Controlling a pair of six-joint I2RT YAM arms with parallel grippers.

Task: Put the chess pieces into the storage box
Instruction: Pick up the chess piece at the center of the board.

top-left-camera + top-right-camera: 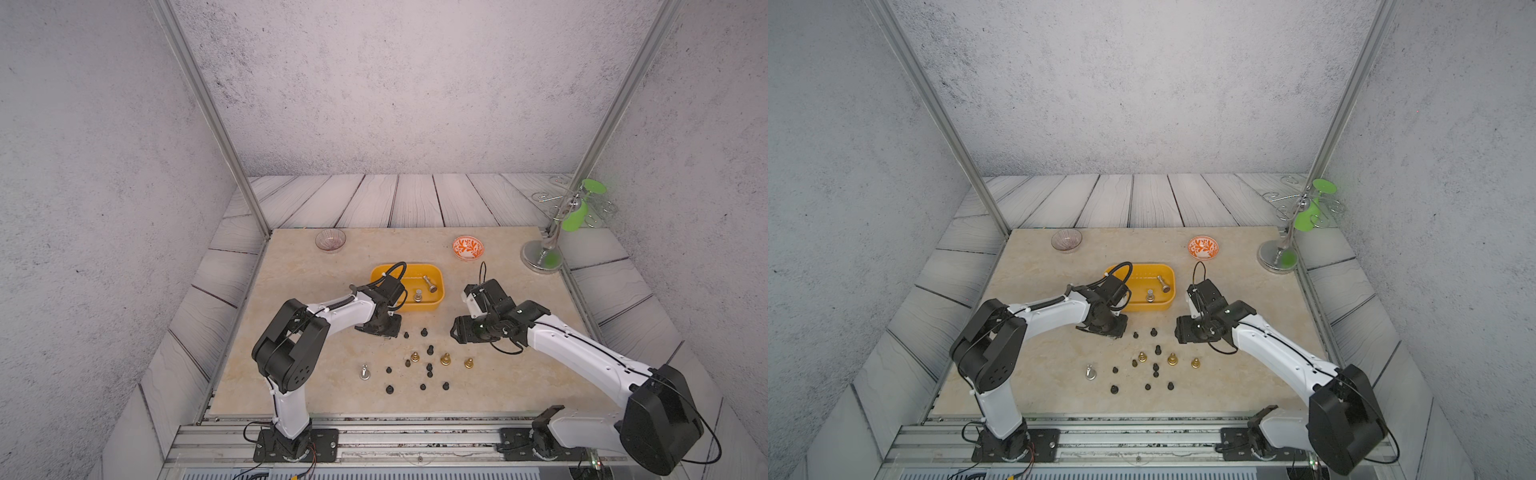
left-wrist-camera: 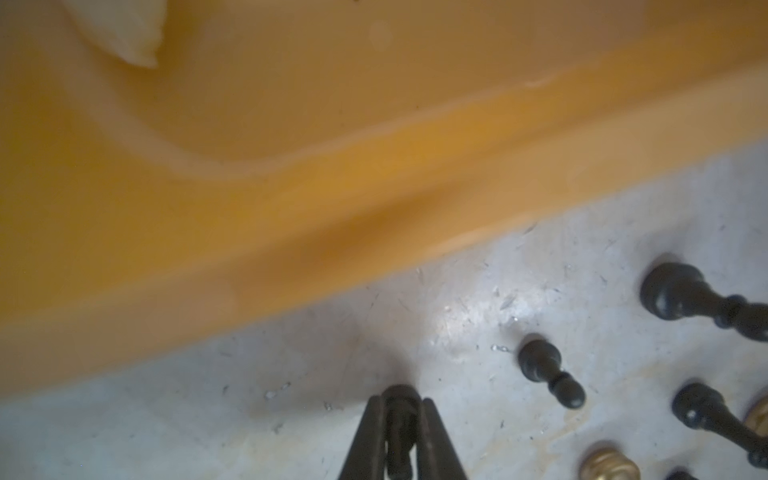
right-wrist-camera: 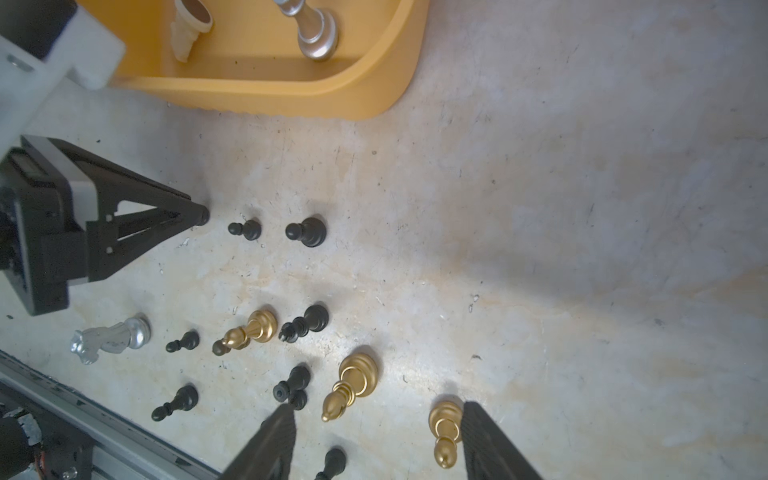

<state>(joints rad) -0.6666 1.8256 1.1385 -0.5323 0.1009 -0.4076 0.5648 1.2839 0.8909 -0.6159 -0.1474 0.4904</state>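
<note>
Both top views show a clear glass bowl (image 1: 330, 240) at the far left corner of the beige table (image 1: 291, 374). Further right, the left gripper (image 1: 390, 336) sits low at the tabletop, just in front of the near wall of the storage box (image 1: 424, 306). The left wrist view shows its fingers (image 2: 368, 436) pinched narrow on a black pawn (image 2: 400, 397), whose round base pokes out at the tips. I cannot tell whether that base touches the table.

The yellow-orange box stands mid-table. It holds a silver piece lying on its side (image 1: 429, 284), a second silver piece standing upright (image 1: 417, 296), and a cream piece (image 3: 187, 29) seen from the right wrist view.

The other chess pieces (image 1: 430, 350) stand scattered on the table in front of the box. A silver knight (image 1: 364, 372) is furthest left, small black ones are in the middle, and three gold ones (image 1: 445, 358) are among them towards the right.

The right gripper (image 1: 455, 334) hangs right of the box, over the right side of the scatter. Its fingers (image 3: 274, 440) are spread wide and hold nothing. A gold piece (image 3: 444, 432) shows in the gap, just beside one finger.

An orange-patterned bowl (image 1: 468, 247) sits at the far right of the table, and beyond it a metal stand (image 1: 540, 259) carries a green glass (image 1: 577, 216)
</note>
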